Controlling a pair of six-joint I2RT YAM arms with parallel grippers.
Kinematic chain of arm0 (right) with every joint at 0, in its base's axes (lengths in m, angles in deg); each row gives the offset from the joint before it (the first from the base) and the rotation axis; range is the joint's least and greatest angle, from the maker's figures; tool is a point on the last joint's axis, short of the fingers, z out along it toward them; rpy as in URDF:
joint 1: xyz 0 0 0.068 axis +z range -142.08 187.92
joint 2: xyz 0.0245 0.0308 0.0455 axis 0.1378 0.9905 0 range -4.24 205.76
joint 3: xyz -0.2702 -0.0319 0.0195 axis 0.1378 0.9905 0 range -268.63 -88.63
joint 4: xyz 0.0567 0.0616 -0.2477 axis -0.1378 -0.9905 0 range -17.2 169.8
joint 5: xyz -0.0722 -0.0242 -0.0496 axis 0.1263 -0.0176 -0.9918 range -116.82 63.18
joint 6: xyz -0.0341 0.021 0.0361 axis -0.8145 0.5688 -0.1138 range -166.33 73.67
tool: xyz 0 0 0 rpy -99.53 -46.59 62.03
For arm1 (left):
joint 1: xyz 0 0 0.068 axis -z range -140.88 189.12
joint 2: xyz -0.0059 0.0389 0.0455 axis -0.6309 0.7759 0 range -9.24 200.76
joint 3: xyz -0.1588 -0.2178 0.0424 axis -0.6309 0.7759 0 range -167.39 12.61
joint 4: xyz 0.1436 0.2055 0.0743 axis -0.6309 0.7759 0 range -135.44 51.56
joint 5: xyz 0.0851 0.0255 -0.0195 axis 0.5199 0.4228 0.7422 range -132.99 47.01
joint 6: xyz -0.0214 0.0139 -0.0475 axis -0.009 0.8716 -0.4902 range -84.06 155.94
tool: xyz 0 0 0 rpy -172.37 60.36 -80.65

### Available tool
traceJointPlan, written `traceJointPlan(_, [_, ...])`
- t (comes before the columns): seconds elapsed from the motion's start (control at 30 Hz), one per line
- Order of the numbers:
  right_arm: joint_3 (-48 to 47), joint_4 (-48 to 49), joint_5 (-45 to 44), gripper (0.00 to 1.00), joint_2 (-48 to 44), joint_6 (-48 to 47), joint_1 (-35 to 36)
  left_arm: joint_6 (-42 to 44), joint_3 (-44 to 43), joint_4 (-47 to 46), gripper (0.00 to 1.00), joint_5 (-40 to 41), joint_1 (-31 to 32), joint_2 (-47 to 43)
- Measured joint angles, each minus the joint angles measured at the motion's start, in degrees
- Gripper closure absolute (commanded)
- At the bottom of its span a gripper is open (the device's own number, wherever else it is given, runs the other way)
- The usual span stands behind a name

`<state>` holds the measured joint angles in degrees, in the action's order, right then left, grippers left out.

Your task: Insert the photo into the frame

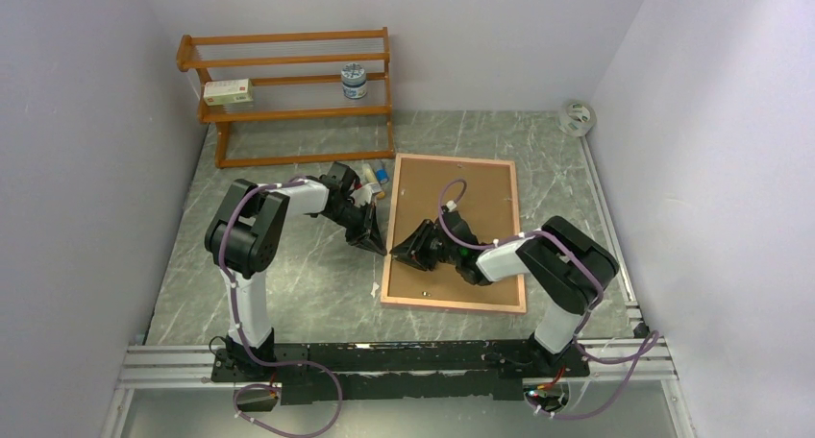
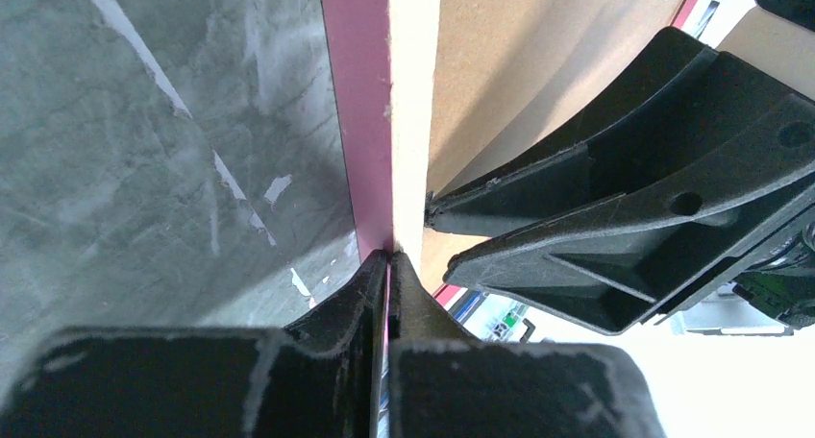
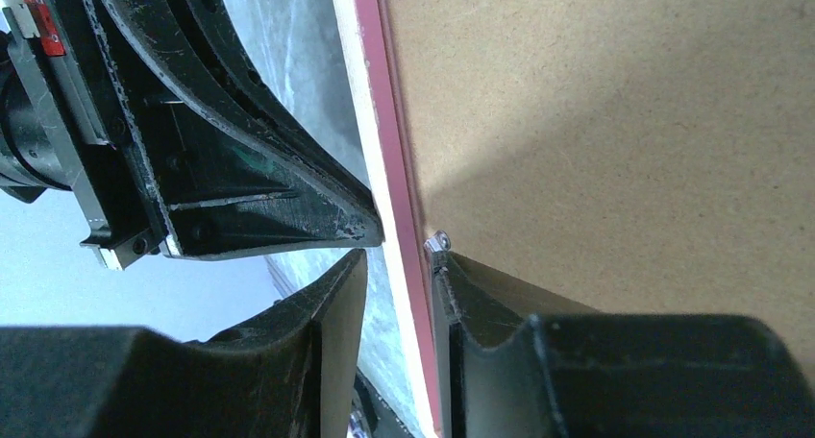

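The frame [image 1: 517, 229] lies back side up on the table, its pink border around a brown hardboard sheet [image 1: 476, 203]. The photo is hidden. My left gripper [image 1: 373, 240] is shut, its tips [image 2: 389, 257] pressed against the frame's left outer edge [image 2: 370, 121]. My right gripper [image 1: 409, 249] faces it from over the hardboard. Its jaws [image 3: 399, 257] are open beside that same left rail [image 3: 381, 92]: one finger rests on the hardboard [image 3: 596, 121] by a small metal tab [image 3: 439, 238], the other is held higher, apart from the rail.
An orange shelf rack [image 1: 288, 83] at the back left holds a white box [image 1: 229, 92] and a jar [image 1: 355, 81]. Small bottles [image 1: 375, 177] lie by the frame's far left corner. A tape roll [image 1: 577, 118] sits at the back right. Walls stand close on both sides.
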<state>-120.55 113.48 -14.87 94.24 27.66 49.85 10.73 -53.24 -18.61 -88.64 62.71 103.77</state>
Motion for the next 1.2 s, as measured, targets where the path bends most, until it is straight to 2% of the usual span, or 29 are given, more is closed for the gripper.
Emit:
traceJointPlan(0.13, [0.6,1.3,-0.2,0.66,0.2,0.3,0.1,-0.1,0.0,0.0,0.91,0.0,0.0,0.0])
traceJointPlan(0.27, [1.2,1.8,-1.8,0.66,-0.4,0.2,0.5,-0.2,0.0,0.0,0.78,0.3,0.0,0.0])
traceJointPlan(0.4, [1.9,-0.4,-5.9,0.73,-3.2,-0.5,1.2,-0.8,0.3,0.2,0.72,0.6,0.6,0.3])
traceJointPlan(0.53, [1.9,-4.3,-8.2,0.76,-6.8,-1.0,1.2,-1.5,1.0,-0.1,0.80,0.5,1.0,0.3])
traceJointPlan(0.73, [1.9,-8.2,-8.7,0.66,-7.6,-0.2,1.5,-2.6,1.3,-0.5,0.92,-0.5,1.0,0.3])
traceJointPlan(1.2, [3.3,1.4,-6.1,0.70,-2.4,1.6,3.8,-3.1,1.9,-2.0,0.96,-1.2,1.9,0.2])
